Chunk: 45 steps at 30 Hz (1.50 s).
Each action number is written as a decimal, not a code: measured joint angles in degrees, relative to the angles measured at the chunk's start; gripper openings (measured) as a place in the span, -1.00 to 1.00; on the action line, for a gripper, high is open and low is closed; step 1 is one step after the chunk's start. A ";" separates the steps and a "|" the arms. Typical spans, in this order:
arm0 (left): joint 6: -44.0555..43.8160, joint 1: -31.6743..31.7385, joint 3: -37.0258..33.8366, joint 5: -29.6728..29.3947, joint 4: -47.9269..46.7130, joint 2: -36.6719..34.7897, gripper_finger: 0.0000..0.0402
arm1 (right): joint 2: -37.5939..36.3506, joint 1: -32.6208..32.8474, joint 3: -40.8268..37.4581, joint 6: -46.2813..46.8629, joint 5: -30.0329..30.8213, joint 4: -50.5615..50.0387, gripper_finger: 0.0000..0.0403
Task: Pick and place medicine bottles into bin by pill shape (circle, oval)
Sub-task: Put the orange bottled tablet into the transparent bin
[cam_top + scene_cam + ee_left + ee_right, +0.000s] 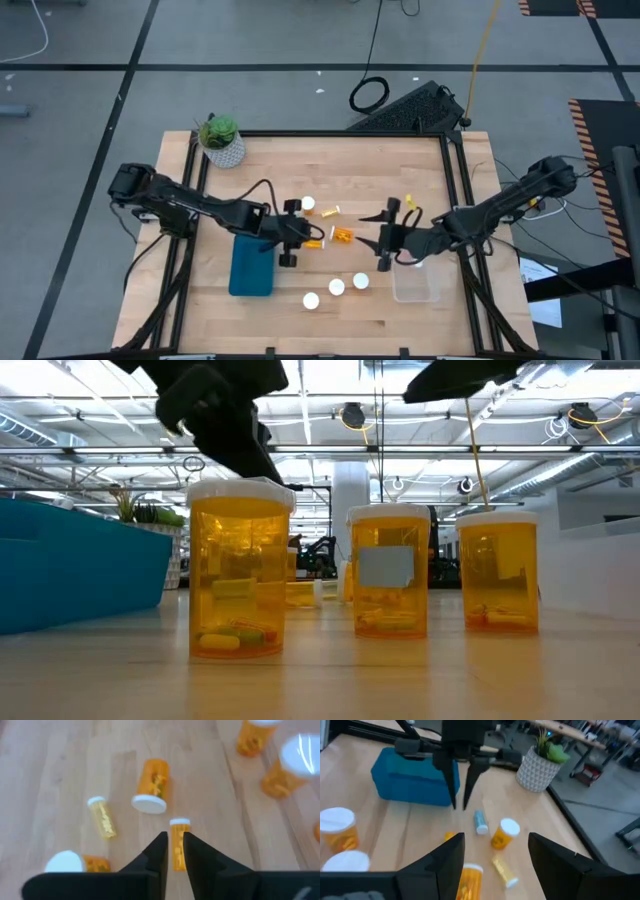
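Your left gripper (175,851) hovers with its fingers nearly together, pinching nothing, above a slim fallen bottle (179,844). Around it, medicine bottles (343,236) scatter mid-table. Your right gripper (496,847) hangs half open beside the clear bin (416,284); the blue bin (251,266) sits left.

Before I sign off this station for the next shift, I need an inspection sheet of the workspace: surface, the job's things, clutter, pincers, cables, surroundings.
Surface: wooden table, black frame.
Job's things: medicine bottles, some upright, some lying mid-table; blue bin and clear bin, contents not discernible.
Clutter: potted plant at a far corner.
Pincers: left pincer slightly open, empty, above a lying bottle; right pincer open, empty, above the bottles.
Cables: black coil on the floor, yellow cable hanging from the ceiling.
Surroundings: grey floor; no person seen.
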 joint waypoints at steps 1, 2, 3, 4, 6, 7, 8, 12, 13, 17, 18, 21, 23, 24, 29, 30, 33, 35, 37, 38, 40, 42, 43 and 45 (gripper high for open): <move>0.42 -0.17 0.00 0.35 -1.12 0.11 -0.73 | 0.58 -0.08 0.00 -0.80 0.00 0.81 0.05; 0.62 -0.24 -0.06 0.57 -1.83 0.46 -0.74 | 1.00 -0.09 0.00 -1.22 0.00 1.12 0.05; 0.58 -0.25 -0.07 0.88 -1.45 1.32 -0.74 | 1.27 -0.07 0.01 -1.32 -0.01 1.42 0.05; 0.31 -0.24 -0.09 1.37 -0.90 2.29 -0.72 | 1.36 -0.07 -0.01 -1.25 -0.02 1.54 0.05; -0.54 0.03 -0.72 1.65 -1.72 4.08 -0.66 | 1.34 -0.05 0.01 -0.27 -0.04 1.50 0.05; -0.97 0.24 -0.79 1.68 -1.41 5.31 -0.62 | 1.28 -0.05 0.01 0.28 -0.04 1.52 0.05; -1.15 0.39 -0.72 2.01 -0.25 6.36 -0.56 | 1.14 -0.05 0.01 0.45 -0.19 1.50 0.05; -2.62 0.25 -0.64 1.89 1.49 9.68 -0.31 | 0.82 -0.05 0.05 0.73 -2.02 1.84 0.05; -2.81 0.24 -0.63 1.82 1.54 10.40 -0.25 | 0.82 -0.05 0.03 0.63 -2.44 1.57 0.05; -4.77 0.70 -0.59 2.17 2.05 13.07 -0.09 | 0.75 -0.05 0.03 0.61 -3.04 1.32 0.05; -5.30 0.76 -0.65 2.12 1.47 13.66 -0.08 | 0.74 -0.05 0.03 0.57 -3.04 1.41 0.05; -5.84 0.74 -0.61 -0.39 2.61 15.37 -0.08 | 0.73 0.00 0.03 0.34 -3.04 1.44 0.05; -5.51 0.70 -0.61 -1.00 3.29 15.79 -0.12 | 0.71 0.00 0.03 0.23 -3.04 1.39 0.05; -5.17 0.78 -0.61 -0.93 3.57 15.86 -0.15 | 0.73 0.01 0.03 0.22 -3.06 1.28 0.05; -4.51 1.11 -0.61 0.13 3.78 15.88 -0.35 | 0.71 0.02 0.03 0.08 -3.06 1.36 0.05; -4.21 1.11 -0.61 0.46 3.82 15.88 -0.39 | 0.71 0.02 0.03 0.06 -3.06 1.46 0.05; -3.88 1.14 -0.61 0.56 3.89 15.87 -0.49 | 0.71 0.02 0.03 0.04 -3.04 1.44 0.05; -3.83 1.27 -0.61 0.24 3.94 15.86 -0.52 | 0.71 0.02 0.03 0.04 -3.05 1.43 0.05; -3.79 1.35 -0.66 0.19 3.48 15.29 -0.52 | 0.71 0.02 0.03 0.04 -3.06 1.44 0.05; -3.80 1.38 -0.68 0.16 3.44 15.07 -0.50 | 0.71 0.02 0.03 0.04 -3.05 1.44 0.05; -3.45 1.38 -0.37 0.08 3.54 14.35 -0.46 | 0.71 0.02 0.03 0.14 -3.04 1.48 0.05; -3.22 1.35 -0.39 0.08 3.26 12.90 -0.44 | 1.07 -0.02 0.03 -0.02 -2.77 1.83 0.05; -3.23 1.35 -0.29 0.10 4.15 12.13 -0.44 | 1.49 -0.13 0.05 -0.72 -2.60 2.17 0.05; -3.23 1.35 -0.33 0.14 2.82 9.99 -0.46 | 3.24 -0.14 0.01 -3.61 -2.78 2.70 0.05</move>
